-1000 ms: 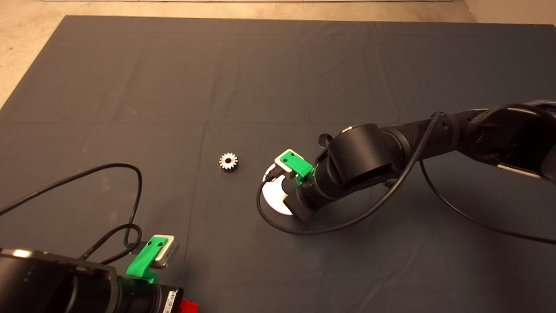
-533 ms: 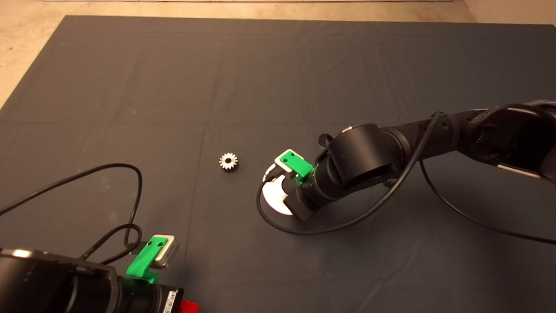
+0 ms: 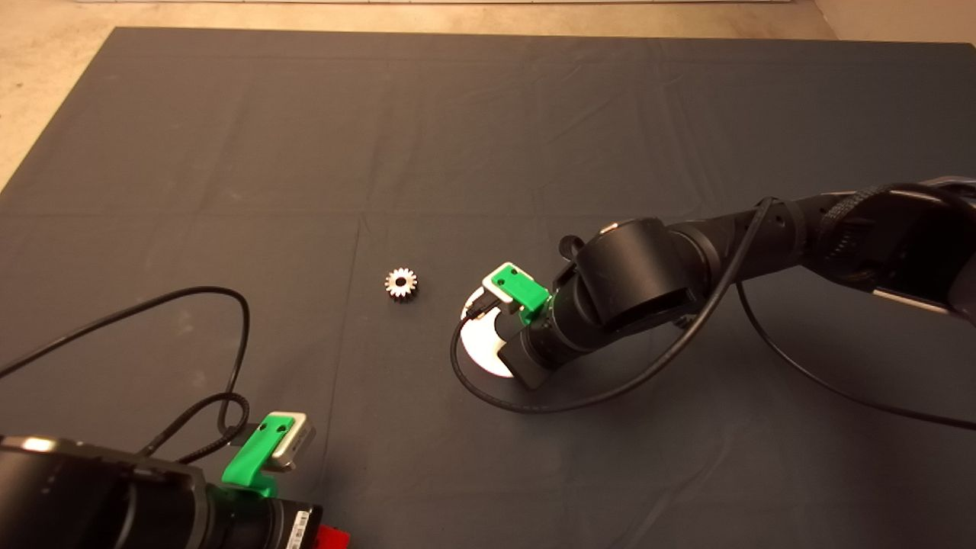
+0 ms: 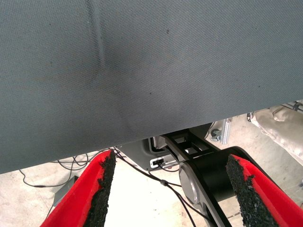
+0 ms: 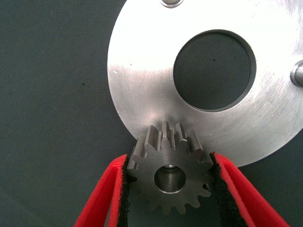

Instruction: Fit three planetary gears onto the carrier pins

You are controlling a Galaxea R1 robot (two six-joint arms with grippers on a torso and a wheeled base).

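In the right wrist view my right gripper [image 5: 168, 163] is shut on a planetary gear [image 5: 166, 156], one black pad against each side of it. The gear lies flat at the rim of the round silver disc [image 5: 142, 71], and a carrier pin [image 5: 169, 179] shows through its centre hole. Two bare carrier pins [image 5: 297, 73] stand elsewhere on the disc. From above, the right arm covers most of the disc [image 3: 480, 352]. Another planetary gear [image 3: 400, 284] lies loose on the mat to the disc's left. My left gripper [image 4: 170, 165] is parked at the lower left, open and holding nothing.
A black cable [image 3: 229, 335] loops over the mat near the left gripper [image 3: 268, 450], and another cable [image 3: 488, 393] curls around the disc's near side. The dark mat [image 3: 488, 137] stretches far behind. The left wrist view shows the mat's edge and floor beyond.
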